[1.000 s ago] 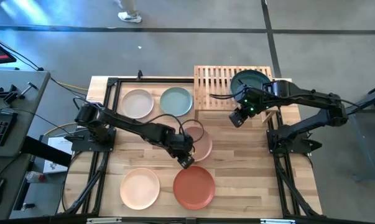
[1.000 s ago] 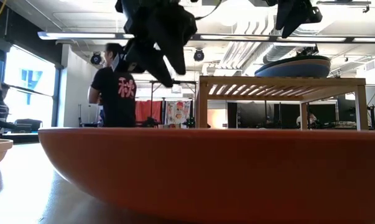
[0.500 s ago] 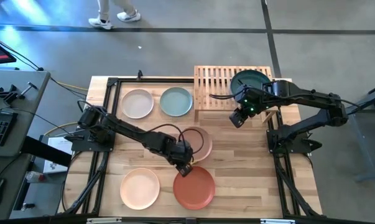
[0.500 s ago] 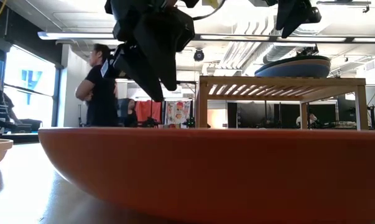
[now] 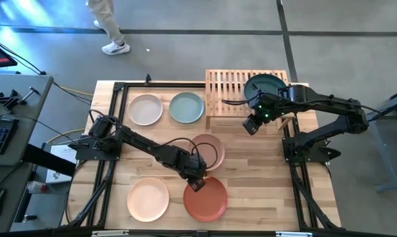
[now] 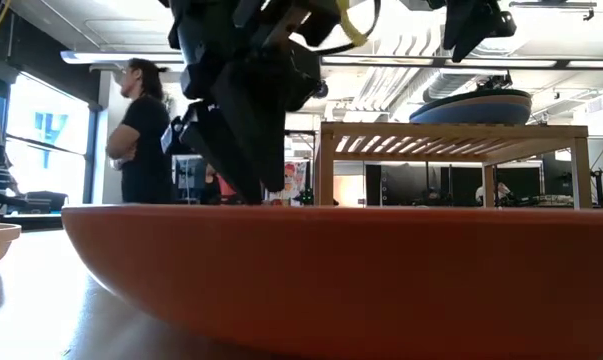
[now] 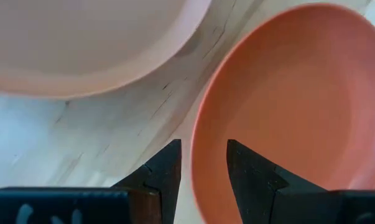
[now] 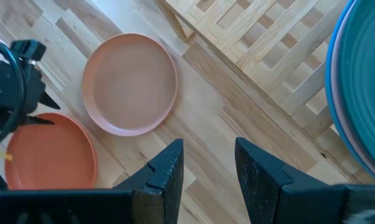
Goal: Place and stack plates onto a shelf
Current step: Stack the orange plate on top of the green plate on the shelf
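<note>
The left claw (image 5: 195, 184) hangs right over the far edge of the orange-red plate (image 5: 205, 198), on the side of that plate that faces the tan-pink plate (image 5: 208, 151). In the left wrist view its two fingers (image 7: 164, 168) stand slightly spread with the orange-red plate's rim running up between them, one finger outside the rim over bare table (image 5: 251, 171) and one over the plate's well. Whether they touch the rim yet I cannot tell. A round plate has no long axis, so the grip turns on the rim alone: the jaws straddle it across its thickness, which looks right for a pinch.

The left arm is plainly the nearer one. The right claw (image 5: 251, 125) hovers well away, beside the shelf (image 5: 226, 92), its fingers parted and holding nothing.

The orange-red plate is shallow, matte and evenly coloured, lying flat on the table just in front of the tan-pink plate and beside the peach plate (image 5: 148, 199). The shelf is well apart from it, already carrying a stack topped by the dark green plate (image 5: 264, 87).
</note>
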Robot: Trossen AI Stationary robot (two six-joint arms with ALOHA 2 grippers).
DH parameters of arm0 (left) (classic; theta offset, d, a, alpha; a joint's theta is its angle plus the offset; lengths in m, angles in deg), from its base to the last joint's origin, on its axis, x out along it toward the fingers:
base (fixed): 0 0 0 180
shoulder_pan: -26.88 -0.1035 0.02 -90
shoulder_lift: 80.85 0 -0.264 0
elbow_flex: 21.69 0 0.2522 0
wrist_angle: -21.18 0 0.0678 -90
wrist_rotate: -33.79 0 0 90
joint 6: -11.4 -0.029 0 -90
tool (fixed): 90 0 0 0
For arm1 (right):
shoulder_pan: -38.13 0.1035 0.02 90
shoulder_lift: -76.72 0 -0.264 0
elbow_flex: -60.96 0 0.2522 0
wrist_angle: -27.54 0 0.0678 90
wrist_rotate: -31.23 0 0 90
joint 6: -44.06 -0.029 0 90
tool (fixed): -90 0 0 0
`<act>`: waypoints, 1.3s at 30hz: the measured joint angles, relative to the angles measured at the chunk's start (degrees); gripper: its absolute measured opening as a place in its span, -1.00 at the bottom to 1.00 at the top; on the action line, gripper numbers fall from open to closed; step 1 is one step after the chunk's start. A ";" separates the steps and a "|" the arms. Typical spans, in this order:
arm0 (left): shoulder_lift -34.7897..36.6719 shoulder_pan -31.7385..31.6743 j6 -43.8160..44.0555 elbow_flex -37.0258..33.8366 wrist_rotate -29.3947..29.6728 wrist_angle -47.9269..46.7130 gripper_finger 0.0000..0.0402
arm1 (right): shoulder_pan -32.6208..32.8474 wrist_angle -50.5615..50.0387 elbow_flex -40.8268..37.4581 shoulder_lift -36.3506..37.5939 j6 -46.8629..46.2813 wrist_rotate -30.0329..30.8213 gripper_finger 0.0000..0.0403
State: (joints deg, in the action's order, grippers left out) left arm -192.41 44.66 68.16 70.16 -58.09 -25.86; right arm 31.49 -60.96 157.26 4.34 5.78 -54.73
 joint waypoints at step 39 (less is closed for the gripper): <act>-0.46 -0.92 -3.01 0.00 0.61 -1.55 -0.99 | 0.01 -0.85 0.00 0.00 0.83 0.50 -0.40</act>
State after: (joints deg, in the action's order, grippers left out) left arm -192.87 43.74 65.16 70.16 -57.48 -27.41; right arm 31.51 -61.81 157.26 4.34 6.61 -54.23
